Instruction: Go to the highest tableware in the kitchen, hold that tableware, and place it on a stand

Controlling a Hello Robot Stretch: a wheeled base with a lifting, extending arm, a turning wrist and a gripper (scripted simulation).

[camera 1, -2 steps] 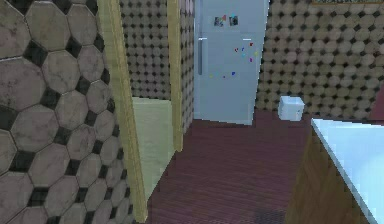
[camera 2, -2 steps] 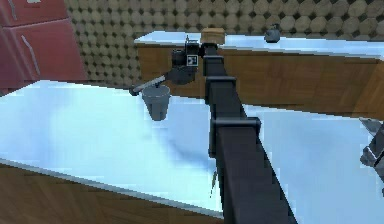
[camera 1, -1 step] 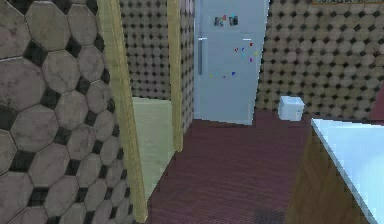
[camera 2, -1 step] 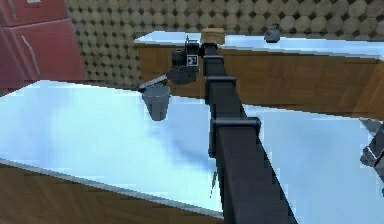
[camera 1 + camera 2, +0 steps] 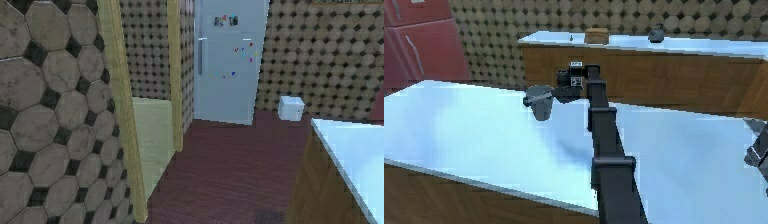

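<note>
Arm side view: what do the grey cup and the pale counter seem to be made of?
Cup: plain mid-grey, matt, with a darker rim; could be metal or stoneware, the look leaves it open. Counter top: pale bluish white, smooth with a soft sheen, probably laminate or polished stone. Counter front: brown, wood-like.

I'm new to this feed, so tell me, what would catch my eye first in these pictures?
The dark arm stretching over the pale countertop in the arm side view, with a grey cup-like thing at the hand; whether it is held can't be told. In the forward view, the octagon-tiled wall on the left and a white fridge straight ahead.
</note>
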